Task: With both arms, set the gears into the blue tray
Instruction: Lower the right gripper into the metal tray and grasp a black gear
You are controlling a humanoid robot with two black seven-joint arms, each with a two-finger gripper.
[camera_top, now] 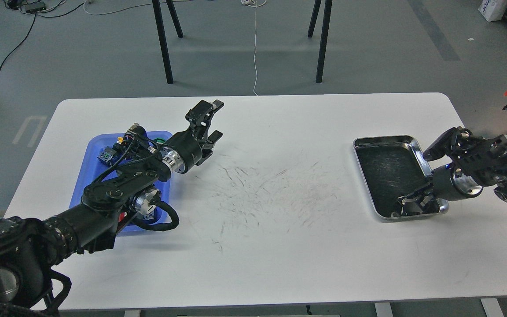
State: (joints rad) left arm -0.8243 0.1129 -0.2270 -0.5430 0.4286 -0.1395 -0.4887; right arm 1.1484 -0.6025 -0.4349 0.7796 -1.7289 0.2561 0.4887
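Note:
The blue tray (87, 164) lies on the left of the white table, and my left arm covers much of it. My left gripper (213, 120) hangs above the bare table just past the tray's far right corner. It is open with nothing between its fingers. My right gripper (412, 203) points down into the near right corner of the steel tray (385, 141), close to its dark scratched floor. It looks large and dark, and its two fingers can be seen reaching into the tray. I cannot make out the gears on the dark floor or anywhere else.
Small coloured parts (106, 154) sit in the blue tray's far end, partly under my left arm. The white table (271, 246) has a patch of dark scratches in its middle. Black stand legs (163, 48) rise from the floor behind it.

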